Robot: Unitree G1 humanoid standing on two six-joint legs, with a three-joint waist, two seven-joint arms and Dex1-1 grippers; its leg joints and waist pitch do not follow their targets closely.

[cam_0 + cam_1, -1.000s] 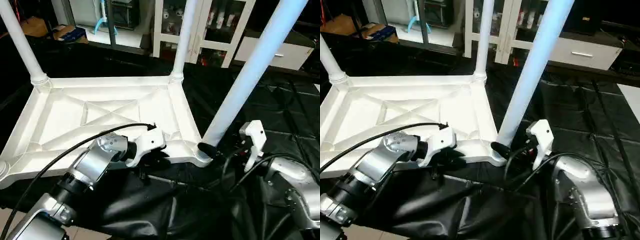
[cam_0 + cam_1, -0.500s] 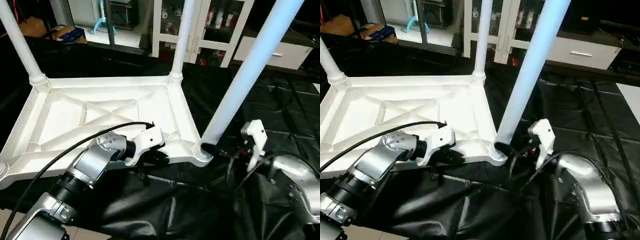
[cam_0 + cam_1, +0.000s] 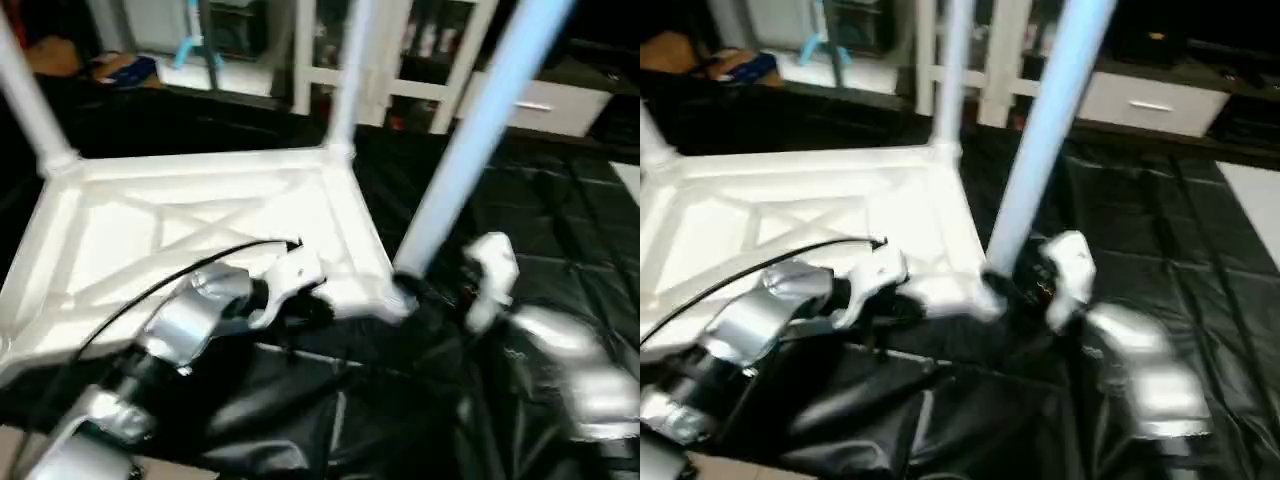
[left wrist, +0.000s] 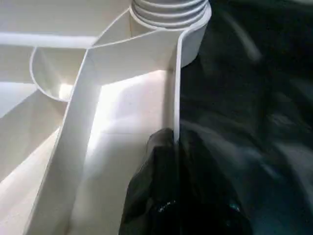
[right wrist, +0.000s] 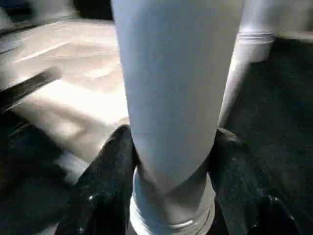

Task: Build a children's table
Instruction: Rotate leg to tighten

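1. The left gripper (image 4: 178, 147) has its fingers pinched tight on the thin side wall of the table top (image 3: 190, 215), one finger on each face of the wall. This steadies the upside-down top.
2. The right gripper (image 5: 171, 161) has a finger (image 5: 105, 176) on each side of the leg (image 5: 176, 83), low down just above its ribbed collar. The fingers press the tube, so they appear to be holding it.
3. Just ahead of the left fingers along the wall is the corner socket (image 4: 171, 19), and that same leg stands in it.
4. Two more legs (image 3: 345, 70) rise from the far corners, well away from both grippers.
5. The step in hand seems to be seating this leg. To do it well, keep the tube in line with the socket, push or twist it straight down, and let the left grip take the reaction so the top does not slide on the black cloth (image 3: 560, 220).
6. The socket is the only holder here; how deep the leg sits in it cannot be told.
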